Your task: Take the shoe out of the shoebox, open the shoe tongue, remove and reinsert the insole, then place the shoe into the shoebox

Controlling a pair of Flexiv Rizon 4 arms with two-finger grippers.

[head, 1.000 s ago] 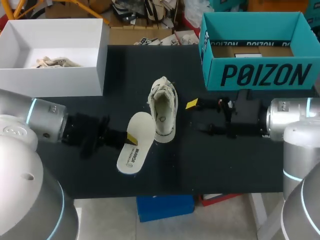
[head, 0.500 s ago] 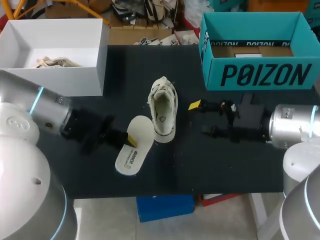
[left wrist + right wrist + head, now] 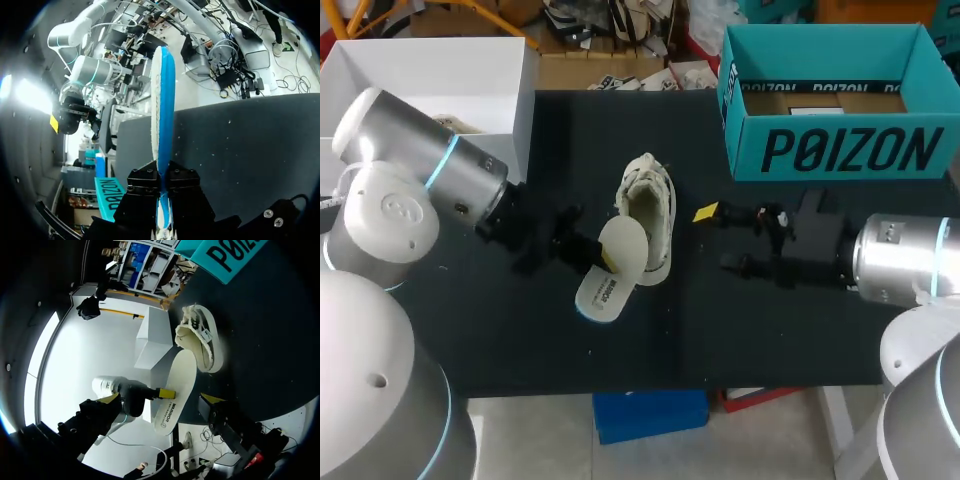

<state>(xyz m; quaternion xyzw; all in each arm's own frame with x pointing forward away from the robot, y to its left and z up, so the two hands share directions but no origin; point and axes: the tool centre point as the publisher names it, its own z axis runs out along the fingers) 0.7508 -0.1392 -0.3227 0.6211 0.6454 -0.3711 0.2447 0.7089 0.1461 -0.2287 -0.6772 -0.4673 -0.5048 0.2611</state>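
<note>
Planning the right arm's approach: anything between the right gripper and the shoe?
Nothing: head view shows only bare table between right gripper and shoe. The insole, in the left gripper, is at the shoe's other side.

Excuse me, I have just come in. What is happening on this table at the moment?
The left gripper is shut on a white insole and holds it tilted, one end at the opening of the shoe. The shoe lies on the black table, outside the teal box. The right gripper is open beside the shoe and holds nothing. The insole is not yet back inside.
</note>
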